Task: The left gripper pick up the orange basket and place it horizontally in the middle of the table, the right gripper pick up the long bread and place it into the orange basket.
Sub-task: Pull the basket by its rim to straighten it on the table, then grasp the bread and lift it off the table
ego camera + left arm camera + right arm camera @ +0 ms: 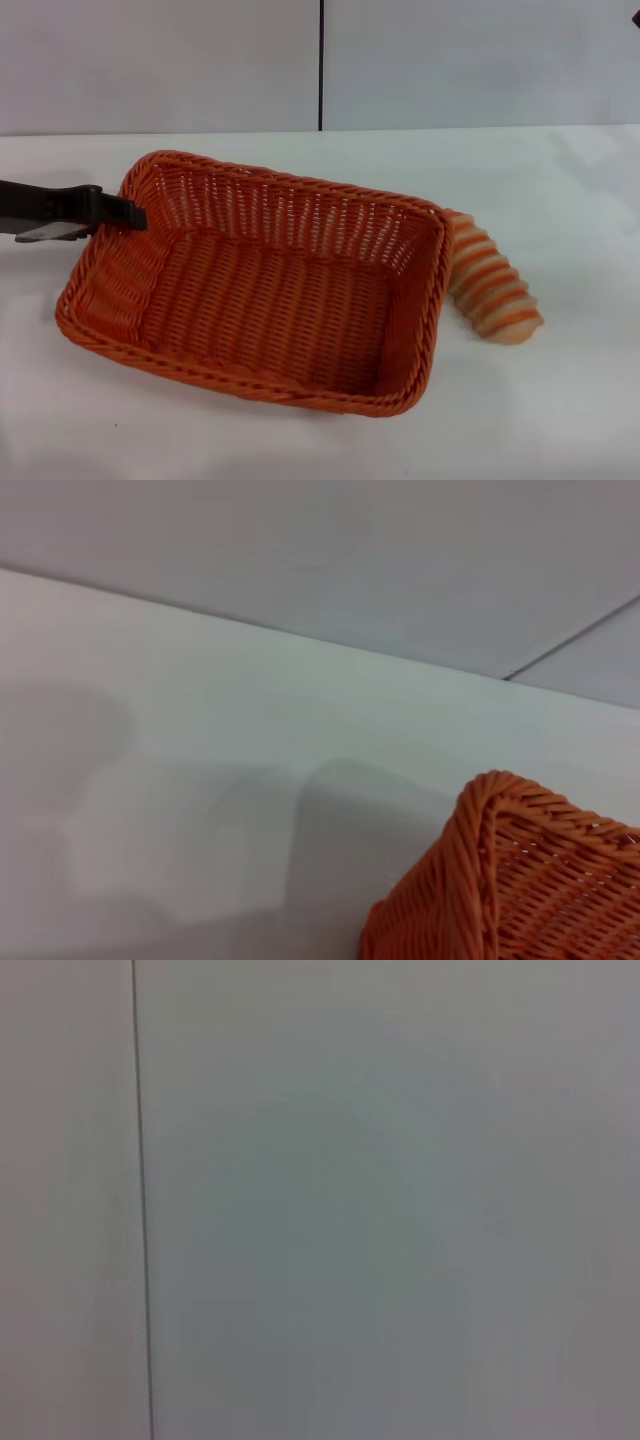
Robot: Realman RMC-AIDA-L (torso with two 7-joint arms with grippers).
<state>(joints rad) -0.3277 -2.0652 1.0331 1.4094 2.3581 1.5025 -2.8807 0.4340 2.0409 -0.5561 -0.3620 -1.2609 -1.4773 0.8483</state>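
Note:
The orange basket (270, 285) rests on the white table (560, 190) near its middle, long side running left to right and turned slightly. My left gripper (128, 213) reaches in from the left and is opening at the rim of the basket's left wall. In the left wrist view only a corner of the basket (520, 880) shows. The long bread (490, 285), ribbed in orange-brown and cream, lies on the table right against the basket's right wall. The right gripper is out of view.
A grey wall (160, 60) with a dark vertical seam (321, 65) stands behind the table. The right wrist view shows only a grey panel with a thin dark line (142, 1200).

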